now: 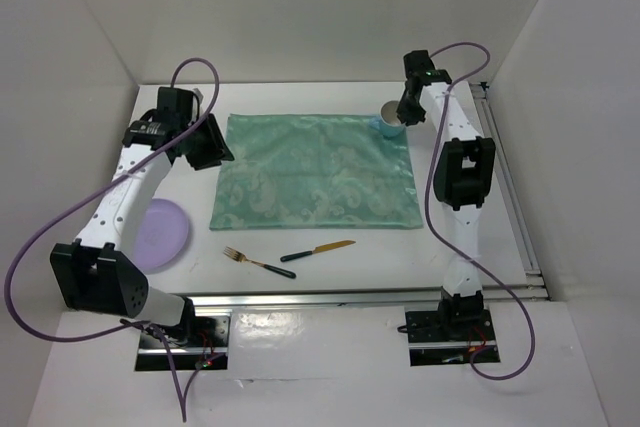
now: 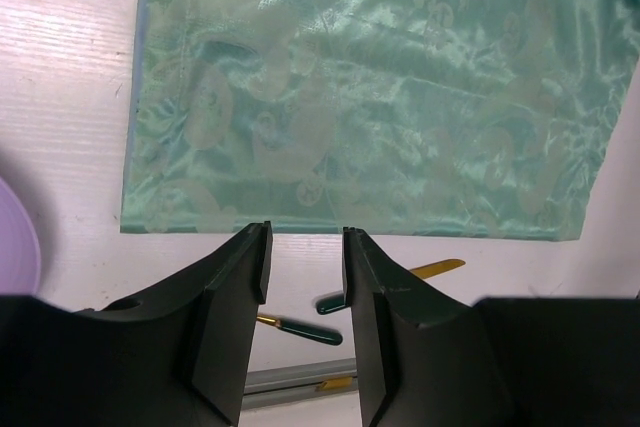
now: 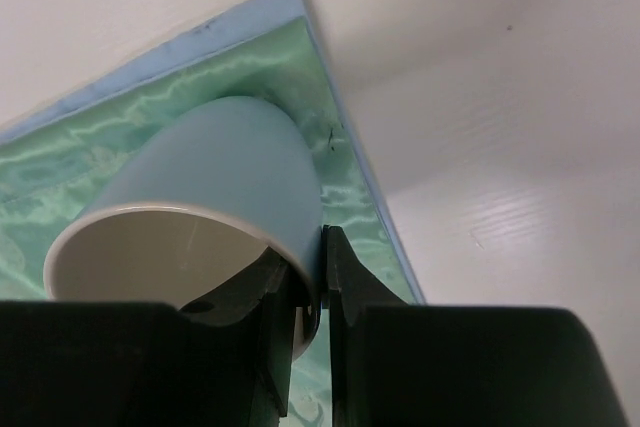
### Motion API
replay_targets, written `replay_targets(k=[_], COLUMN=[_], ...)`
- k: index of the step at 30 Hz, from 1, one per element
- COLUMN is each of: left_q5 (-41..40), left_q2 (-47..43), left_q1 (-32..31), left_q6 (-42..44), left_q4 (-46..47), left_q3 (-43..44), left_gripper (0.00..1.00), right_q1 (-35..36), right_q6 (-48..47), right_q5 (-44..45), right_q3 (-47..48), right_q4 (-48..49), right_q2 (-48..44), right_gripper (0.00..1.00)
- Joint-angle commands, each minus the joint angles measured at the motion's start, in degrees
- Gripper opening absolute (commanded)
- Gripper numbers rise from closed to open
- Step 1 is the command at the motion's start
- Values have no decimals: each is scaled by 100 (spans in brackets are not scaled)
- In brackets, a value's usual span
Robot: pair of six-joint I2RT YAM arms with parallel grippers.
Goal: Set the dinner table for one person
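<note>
Pinching the pale blue cup (image 3: 200, 197) by its wall with the right claw (image 3: 310, 272): 1 finger inside the rim, 1 outside, pressed close on the thin wall. Cup mouth up, over the far right corner of the teal mat (image 1: 315, 172). Cannot tell whether seated on the cloth or held just above it.

Judged as the placing step for the cup. Next, most likely, a straight lowering and a letting go. No sideways pull, or risk tipping the cup off the mat's corner onto the white counter (image 1: 400, 262).

Left claw (image 2: 305, 247) half spread, gripping nothing, above the mat's left edge.

Not yet on the mat:
- Lilac plate (image 1: 165, 232), off the mat's near left corner and nearer the left arm than the right.
- Gold fork (image 1: 255, 261) and gold knife (image 1: 318, 250), just off the mat's near edge, each with its long axis roughly along that edge, dark handle ends close together, tines pointing left and blade pointing right.

Under all of it, the counter itself, the dinner table to be set, reaching past the mat on every side.
</note>
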Motion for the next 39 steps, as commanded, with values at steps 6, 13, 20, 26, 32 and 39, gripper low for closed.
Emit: replay_targets(k=[6,13,20,26,32,39], left_q5=[-144,-215,-504,-1110,-1963,-2596], left_q2=[150,202,89,-87,-149,534], left_q1=[-41,-41,-41,-41,195,530], left_q6=[122,69,-53,-659,-1161,-1064], left_q4=[20,-32,-216,-638,-1087,-744], left_q3=[-40,-40,-145,-505,-1137,-1236], left_gripper=[51,54,55,55,55,87], right_q1=[-79,-79,-26,26,26,132], right_q6=[-1,-115,-220,-273,-475,-528], right_q5=[-388,-493,-617,-678,-555,-897], right_q3=[184,69,525,413,-457,-1969], right_q4=[231,502,512,512,793,1233], right_q2=[-42,-130,-262,-1051,-2378,-3759], right_gripper=[0,42,93,100,100,100])
